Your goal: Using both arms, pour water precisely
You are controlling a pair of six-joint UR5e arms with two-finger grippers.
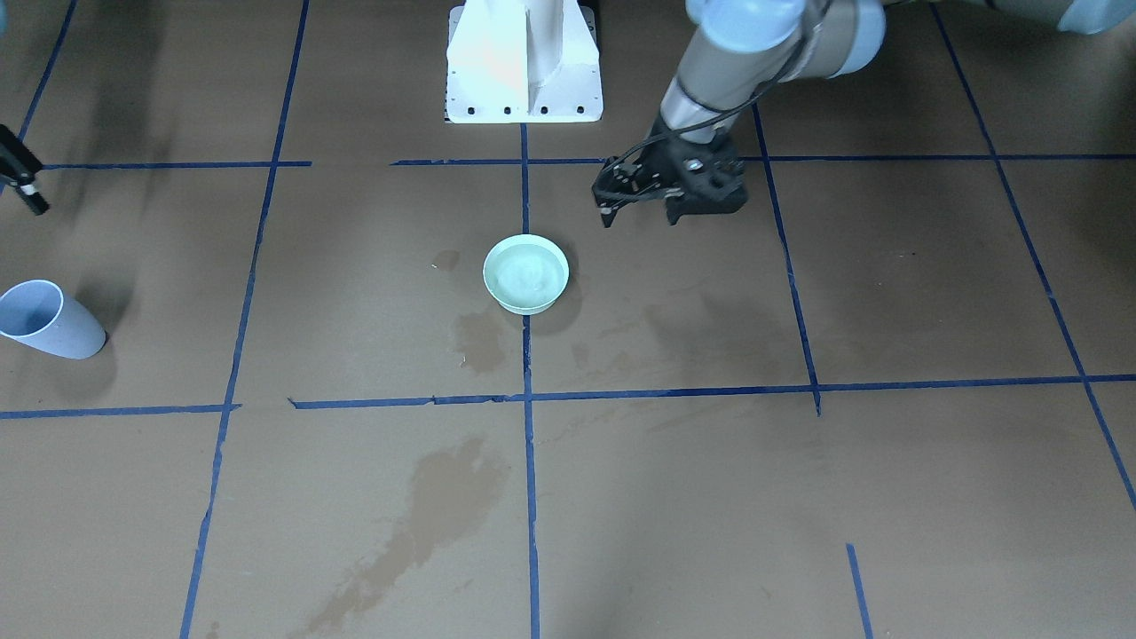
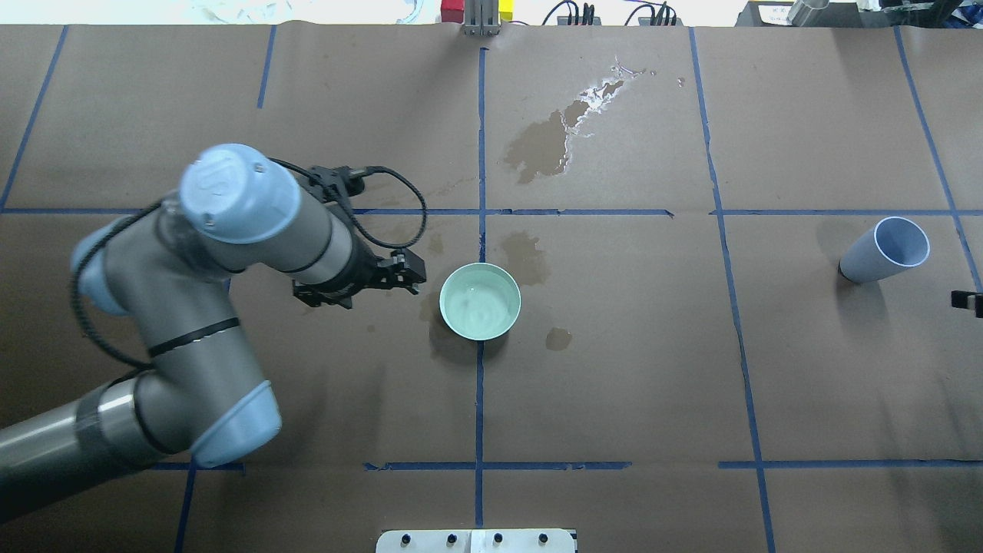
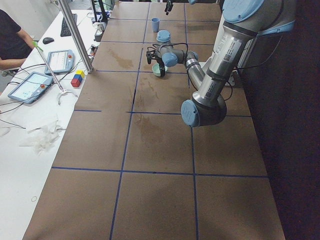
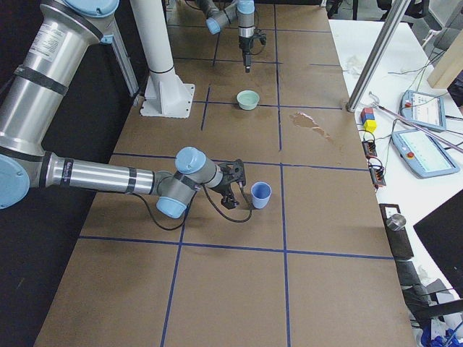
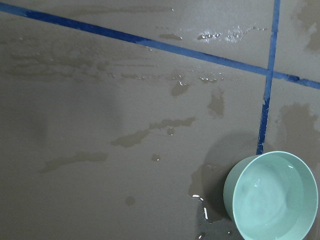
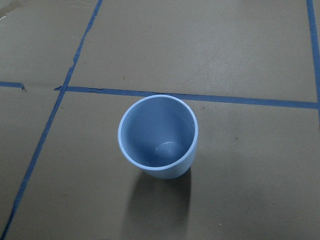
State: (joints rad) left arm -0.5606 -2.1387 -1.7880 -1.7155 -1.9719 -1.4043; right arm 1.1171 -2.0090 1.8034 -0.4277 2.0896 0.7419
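Note:
The water lies in a mint-green bowl at the table's middle; the left wrist view has the bowl at its lower right. My left gripper hangs beside the bowl and apart from it, its two prongs spread and nothing between them. A light blue cup stands upright and empty at the table's right end. Close to it but not touching it is my right gripper, open; only one finger shows at the front view's edge.
Wet patches darken the brown paper around the bowl and further out. Blue tape lines cross the table. The white pedestal base stands behind the bowl. A person, tablets and coloured blocks are at the side opposite the pedestal.

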